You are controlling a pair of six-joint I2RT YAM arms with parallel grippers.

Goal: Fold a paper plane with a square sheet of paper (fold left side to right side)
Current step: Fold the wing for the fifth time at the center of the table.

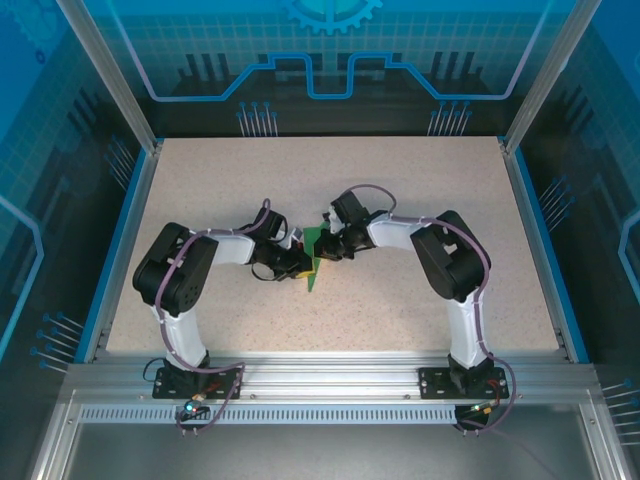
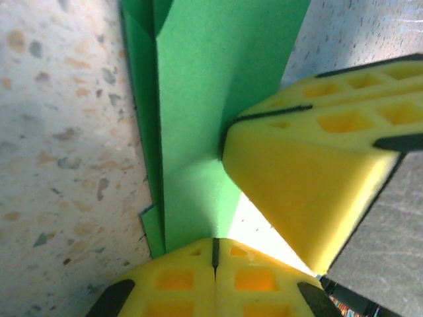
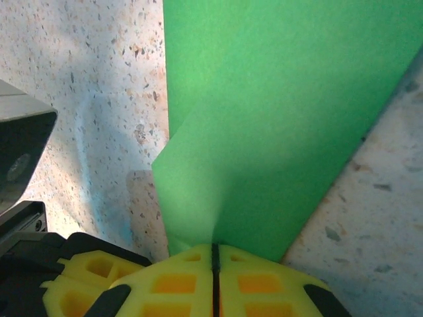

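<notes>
Green square sheet of paper (image 2: 198,99), creased into seemingly several layers, pinched by left tool (image 2: 215,243) and right tool (image 3: 215,249).

Speckled beige desk (image 1: 400,300) here, stone-look, with little brown and grey flecks picked up clearly in the wrist views. It's bordered left and right by blue edging (image 1: 533,235). A silver aluminium rail (image 1: 330,372) is laid across the near edge, a slotted strip (image 1: 330,412) just below it. Slanted aluminium posts (image 1: 110,75) are set at the far corners, and a blue back panel (image 1: 330,60) printed with a gear and circuit lines is mounted behind.
</notes>
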